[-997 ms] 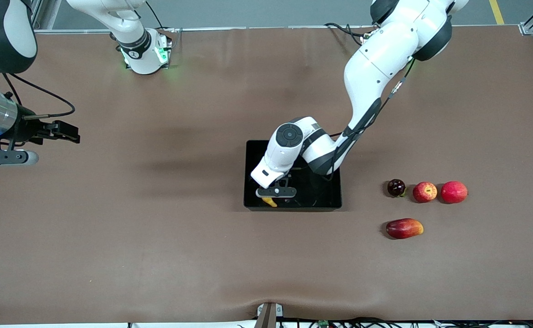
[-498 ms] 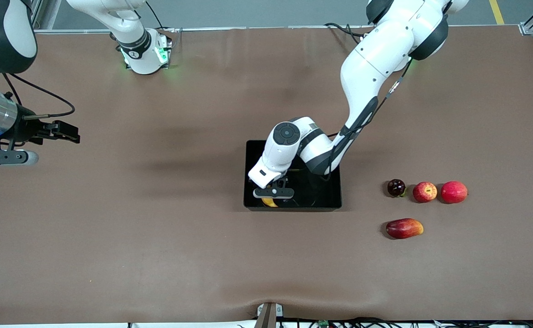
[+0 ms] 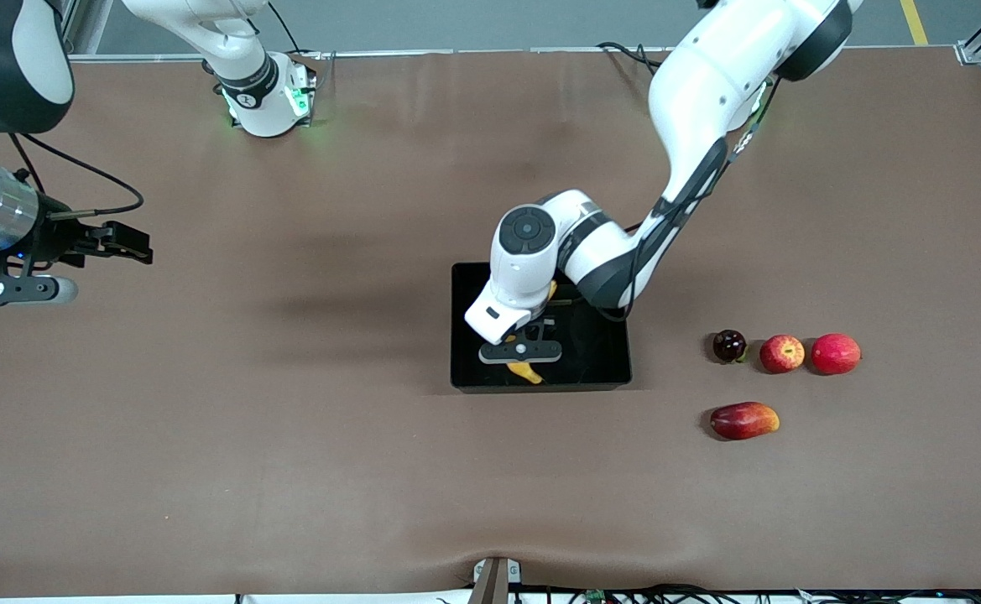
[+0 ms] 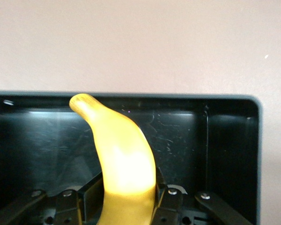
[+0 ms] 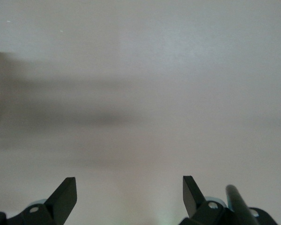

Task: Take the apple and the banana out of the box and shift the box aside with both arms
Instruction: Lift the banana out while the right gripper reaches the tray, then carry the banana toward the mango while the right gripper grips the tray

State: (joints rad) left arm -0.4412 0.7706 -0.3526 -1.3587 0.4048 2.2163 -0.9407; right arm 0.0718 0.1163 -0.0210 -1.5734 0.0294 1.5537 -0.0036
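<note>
My left gripper is shut on the yellow banana and holds it lifted over the black tray. In the left wrist view the banana sits between both fingers of the left gripper, its tip pointing toward a tray wall. The red apple with yellowish patches lies on the table toward the left arm's end. My right gripper is open and empty, waiting above bare table at the right arm's end; it also shows in the right wrist view.
A dark round fruit and a red apple lie in a row on either side of the patched apple. A long red fruit lies nearer the camera. The brown table spreads around the tray.
My left gripper with the banana has risen and shifted a little toward the left arm's end, and the left arm's elbow has swung. The right gripper has barely moved.
</note>
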